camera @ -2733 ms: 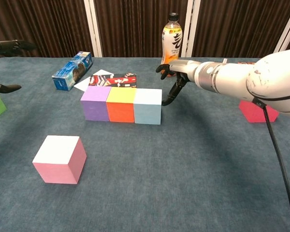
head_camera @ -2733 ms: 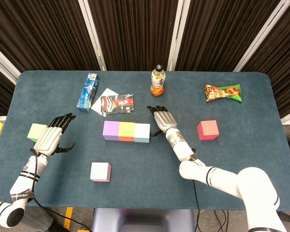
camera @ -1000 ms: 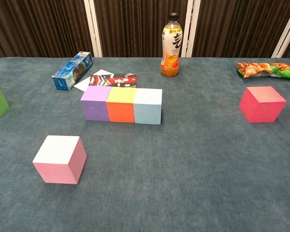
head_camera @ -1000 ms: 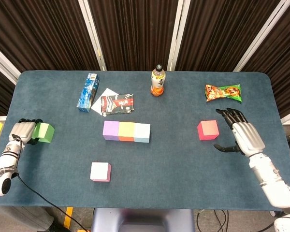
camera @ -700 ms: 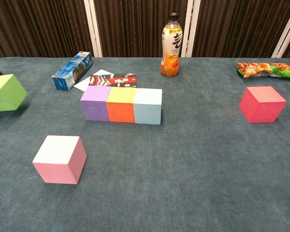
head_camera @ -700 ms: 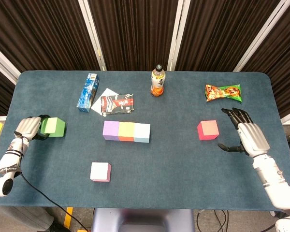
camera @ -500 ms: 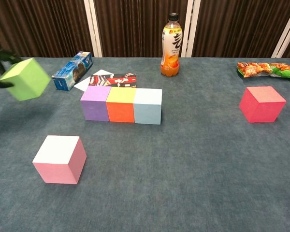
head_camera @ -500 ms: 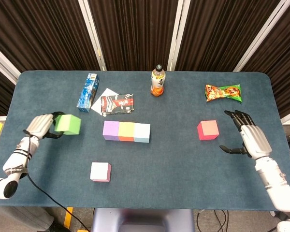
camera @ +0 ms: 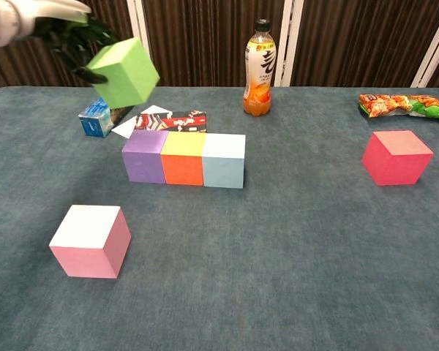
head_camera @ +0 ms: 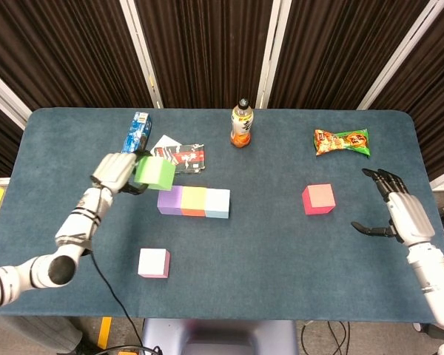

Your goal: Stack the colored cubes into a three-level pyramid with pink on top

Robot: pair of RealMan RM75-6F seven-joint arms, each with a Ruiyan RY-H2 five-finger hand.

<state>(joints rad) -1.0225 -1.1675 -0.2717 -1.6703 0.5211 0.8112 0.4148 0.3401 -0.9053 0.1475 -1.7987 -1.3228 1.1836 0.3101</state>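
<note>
Your left hand (head_camera: 115, 171) has the lime green cube (camera: 124, 72) gripped in its fingers, tilted in the air above the far-left end of the purple, orange and pale blue cube row (camera: 183, 159). The pale pink cube (camera: 91, 240) sits near left on the worktop. Your right hand (head_camera: 402, 212) hovers far right, fingers spread, holding nothing.

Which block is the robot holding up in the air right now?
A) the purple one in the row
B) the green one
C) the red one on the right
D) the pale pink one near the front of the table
B: the left hand grips the green block above the table, near the row of three blocks; the other blocks all sit on the cloth.
</note>
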